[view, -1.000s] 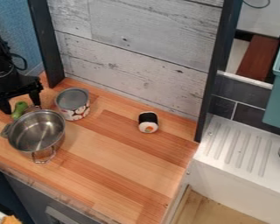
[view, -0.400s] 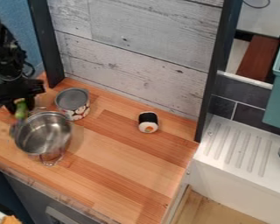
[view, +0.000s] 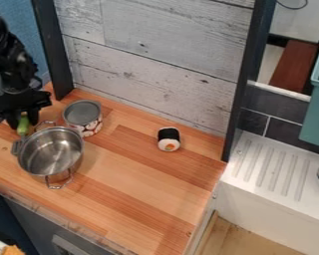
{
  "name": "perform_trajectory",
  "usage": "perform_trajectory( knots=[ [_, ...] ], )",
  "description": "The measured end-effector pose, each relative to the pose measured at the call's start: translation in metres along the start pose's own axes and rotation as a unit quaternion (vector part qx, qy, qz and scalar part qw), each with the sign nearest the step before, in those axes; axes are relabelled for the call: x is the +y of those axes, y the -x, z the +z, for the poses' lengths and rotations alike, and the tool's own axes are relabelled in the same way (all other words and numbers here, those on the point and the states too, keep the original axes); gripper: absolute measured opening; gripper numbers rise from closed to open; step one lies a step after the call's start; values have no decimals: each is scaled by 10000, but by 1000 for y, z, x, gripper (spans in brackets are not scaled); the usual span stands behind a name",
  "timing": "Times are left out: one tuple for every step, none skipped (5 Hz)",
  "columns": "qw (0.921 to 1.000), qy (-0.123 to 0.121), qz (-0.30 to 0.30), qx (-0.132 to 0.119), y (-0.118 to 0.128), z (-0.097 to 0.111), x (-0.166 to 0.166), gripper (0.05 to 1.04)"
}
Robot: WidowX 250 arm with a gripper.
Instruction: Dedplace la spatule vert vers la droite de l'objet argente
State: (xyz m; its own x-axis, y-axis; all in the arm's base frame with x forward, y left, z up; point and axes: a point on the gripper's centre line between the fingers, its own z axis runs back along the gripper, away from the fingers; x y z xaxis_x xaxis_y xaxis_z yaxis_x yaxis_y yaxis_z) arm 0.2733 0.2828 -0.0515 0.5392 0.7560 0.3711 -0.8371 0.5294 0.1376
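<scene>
The green spatula [view: 23, 125] is over at the far left of the table [view: 132, 179], just beyond the pot's rim, and only a short green piece of it shows. The tool [view: 23, 118] has come-together jaws on that green piece, one black side against each flank, so from here it looks gripped. The black arm [view: 10, 64] hangs over that corner, in front of the blue backdrop [view: 14, 15].

Right by the spatula stands the silver pot [view: 50, 153], upright, its shiny inside open to me, with a wire loop poking out at the front. Just behind it, toward the wall, is a tin [view: 82, 113] with a grey inside and a patterned side. I can't tell whether the two touch. Well apart to the right sits a black-and-white sushi toy [view: 169, 139]. Past a dark post [view: 244, 84] there's a white ridged drainboard [view: 272, 164], and a teal bin [view: 315, 117] above it.
</scene>
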Motion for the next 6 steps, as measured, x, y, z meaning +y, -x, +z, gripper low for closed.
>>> perform_trajectory(
  knots=[
    [9999, -89, -16, -60, 3, 4, 4, 435],
    [9992, -21, 10, -399, 1, 30, 2, 435],
    [9971, 25, 171, -736, -4, 54, 6, 435],
    [9939, 82, 370, -1033, -8, 77, 10, 435],
    [9912, 296, 352, -1238, -5, 98, 0, 434],
    [9869, 651, 360, -1429, -2, 121, -16, 435]
  ],
)
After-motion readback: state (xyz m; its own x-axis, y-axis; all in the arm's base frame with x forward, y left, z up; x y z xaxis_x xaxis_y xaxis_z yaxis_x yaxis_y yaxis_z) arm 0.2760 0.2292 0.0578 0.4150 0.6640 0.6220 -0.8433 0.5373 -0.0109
